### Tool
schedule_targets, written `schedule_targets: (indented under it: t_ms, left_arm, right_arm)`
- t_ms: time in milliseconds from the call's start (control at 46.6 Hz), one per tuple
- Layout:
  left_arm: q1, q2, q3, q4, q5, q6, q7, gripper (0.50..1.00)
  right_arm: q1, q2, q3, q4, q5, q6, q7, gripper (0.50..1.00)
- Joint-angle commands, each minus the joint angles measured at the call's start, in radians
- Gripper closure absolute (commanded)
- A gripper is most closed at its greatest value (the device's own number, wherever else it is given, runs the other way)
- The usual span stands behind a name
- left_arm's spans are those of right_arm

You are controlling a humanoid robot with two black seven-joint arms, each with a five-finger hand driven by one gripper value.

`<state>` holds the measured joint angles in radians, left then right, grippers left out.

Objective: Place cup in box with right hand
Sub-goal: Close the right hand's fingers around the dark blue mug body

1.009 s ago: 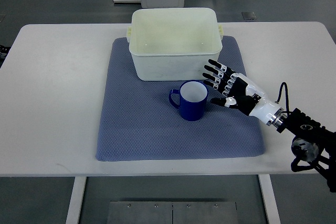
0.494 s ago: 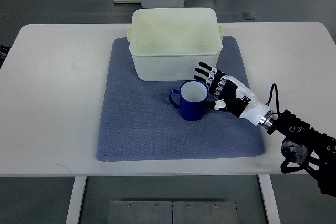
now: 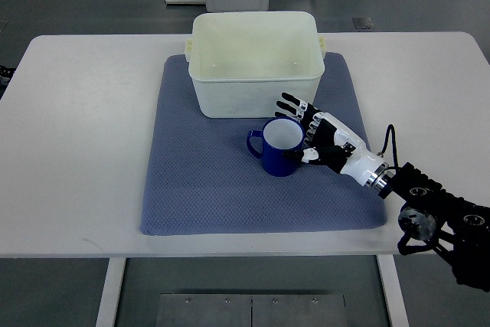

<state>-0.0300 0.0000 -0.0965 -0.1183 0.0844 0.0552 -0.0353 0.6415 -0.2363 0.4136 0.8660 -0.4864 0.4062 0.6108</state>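
Observation:
A dark blue cup [image 3: 279, 148] with a white inside stands upright on the blue mat [image 3: 207, 181], its handle pointing left. A cream plastic box [image 3: 255, 60] stands just behind it, empty. My right hand [image 3: 305, 129] comes in from the lower right and sits against the cup's right side. Its fingers [image 3: 293, 106] are spread over the far rim and the thumb [image 3: 298, 155] touches the near side. The fingers are not closed around the cup. My left arm is out of view.
The mat lies on a white table [image 3: 76, 128]. The box's handles stick out at its left and right upper corners. My right forearm and its cable [image 3: 429, 212] hang over the table's front right edge.
My right hand has moved left, from a gap beside the cup to touching its right side, fingers still spread. The cup has not moved.

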Motion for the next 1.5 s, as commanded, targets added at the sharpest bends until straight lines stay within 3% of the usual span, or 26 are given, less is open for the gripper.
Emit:
schedule_targets:
  t_ms: [0, 279, 472, 1481]
  left_arm:
    - [0.001, 0.000, 0.000, -0.001, 0.000, 0.000, 0.000, 0.500]
    - [0.001, 0.000, 0.000, 0.000, 0.000, 0.000, 0.000, 0.500]
    - [-0.001, 0.000, 0.000, 0.000, 0.000, 0.000, 0.000, 0.500]
    - [-0.001, 0.000, 0.000, 0.000, 0.000, 0.000, 0.000, 0.500]
  right_arm:
    - [0.000, 0.002, -0.009, -0.001, 0.000, -0.001, 0.000, 0.500]
    - [0.001, 0.034, -0.016, -0.035, 0.000, -0.004, 0.000, 0.500]
    - [0.001, 0.041, -0.016, -0.047, 0.000, -0.055, 0.000, 0.500]
    - [0.010, 0.112, -0.032, -0.148, 0.003, -0.056, 0.000, 0.500]
